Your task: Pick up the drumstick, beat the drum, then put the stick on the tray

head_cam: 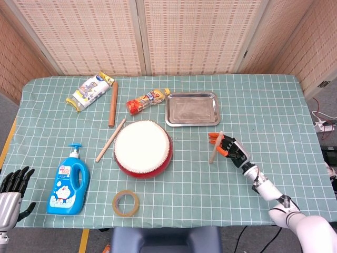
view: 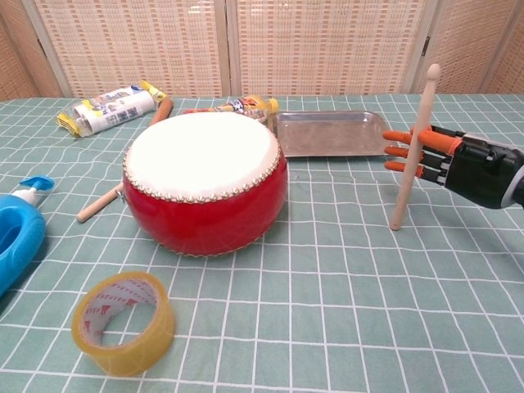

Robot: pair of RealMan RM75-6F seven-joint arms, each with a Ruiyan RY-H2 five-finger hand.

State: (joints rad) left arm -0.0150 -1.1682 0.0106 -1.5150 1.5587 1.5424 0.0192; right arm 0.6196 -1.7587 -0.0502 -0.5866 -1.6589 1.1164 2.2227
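Drumstick [view: 412,147] in right hand [view: 458,163]

So my setup is a table [head_cam: 274,100] covered in a green cloth with a white grid, and behind it there's a woven folding screen [head_cam: 189,37] in tan with pale wooden frames that wraps round both sides too. Grey floor [head_cam: 10,113] on the left, with a bit of yellow tape [head_cam: 7,143]. On the right there's a white power strip [head_cam: 322,125] with cables. Lighting's even, pretty soft
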